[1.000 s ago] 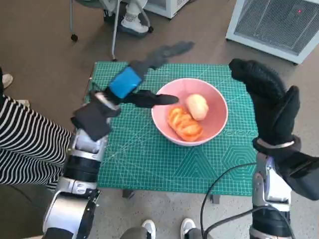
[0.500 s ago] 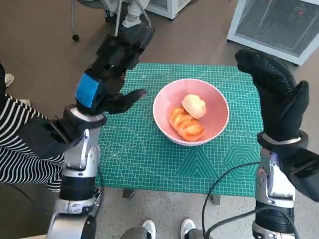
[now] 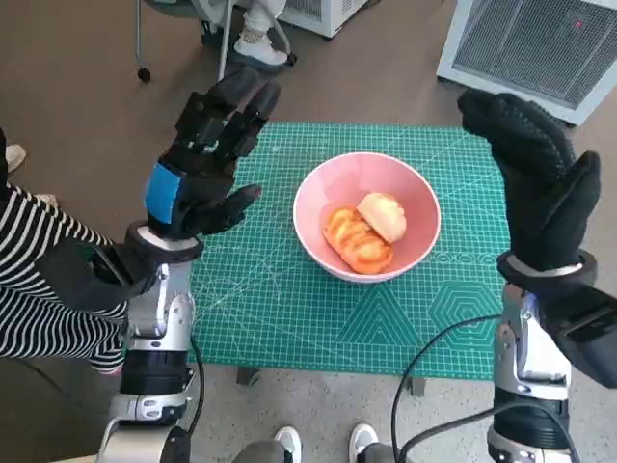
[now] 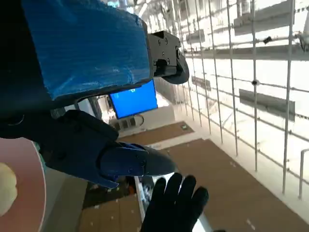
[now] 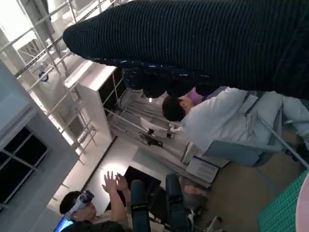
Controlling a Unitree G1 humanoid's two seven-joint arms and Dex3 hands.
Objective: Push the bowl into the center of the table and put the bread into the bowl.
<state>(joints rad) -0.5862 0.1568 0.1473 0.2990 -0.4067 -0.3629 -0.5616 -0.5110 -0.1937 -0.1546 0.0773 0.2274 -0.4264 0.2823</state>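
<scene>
A pink bowl (image 3: 421, 234) stands near the middle of the green cutting mat (image 3: 289, 309). Inside it lie an orange ridged bread (image 3: 353, 240) and a pale roll (image 3: 384, 215). My left hand (image 3: 203, 159) is raised at the mat's left edge, fingers spread, holding nothing. My right hand (image 3: 536, 181) is raised over the mat's right edge, open, apart from the bowl. In the left wrist view a slice of the bowl's rim (image 4: 38, 183) and the pale roll (image 4: 7, 188) show beside my left hand (image 4: 91, 121), with my gloved right hand (image 4: 176, 205) beyond.
A person in a striped sleeve (image 3: 43, 280) sits close at the left. A white appliance (image 3: 535, 43) stands at the back right and chair legs (image 3: 224, 53) behind the table. Shoes (image 3: 323, 444) show at the front edge. The right wrist view shows seated people (image 5: 217, 121).
My left hand drew back from the bowl's left rim, rose and turned upright at the mat's left edge. The pale roll shifted a little inside the bowl. My right hand stayed raised.
</scene>
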